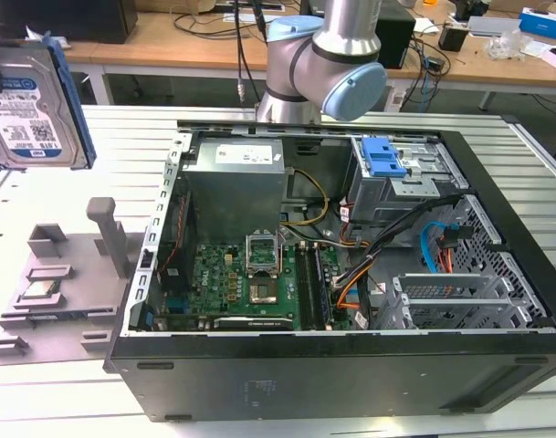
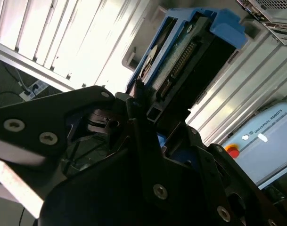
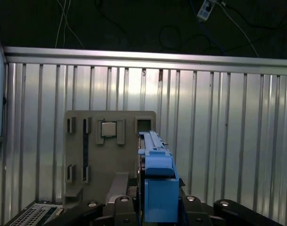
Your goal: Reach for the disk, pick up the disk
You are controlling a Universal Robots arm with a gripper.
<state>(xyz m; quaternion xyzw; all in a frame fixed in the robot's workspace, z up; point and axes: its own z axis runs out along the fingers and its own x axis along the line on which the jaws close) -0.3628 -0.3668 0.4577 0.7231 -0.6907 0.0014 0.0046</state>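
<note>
disk (image 1: 33,108) up off the slatted table (image 1: 40,397), exterior view's far left, label showing | gripper (image 3: 155,206) closed on the disk, blue bracket upright in its grasp | grey holder (image 1: 72,274) with processor chip (image 1: 40,292) below | open computer case (image 1: 351,383) centre to right

At twelve o'clock in the exterior view, my arm (image 1: 300,64) is silver-grey with a pale-blue joint cap (image 1: 358,91). My gripper (image 2: 144,110) is black with silver screws (image 2: 154,190).

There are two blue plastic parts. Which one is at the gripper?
The blue bracket on the disk, which the gripper holds outside the case; the blue latch sits on the drive cage inside the case.
</note>
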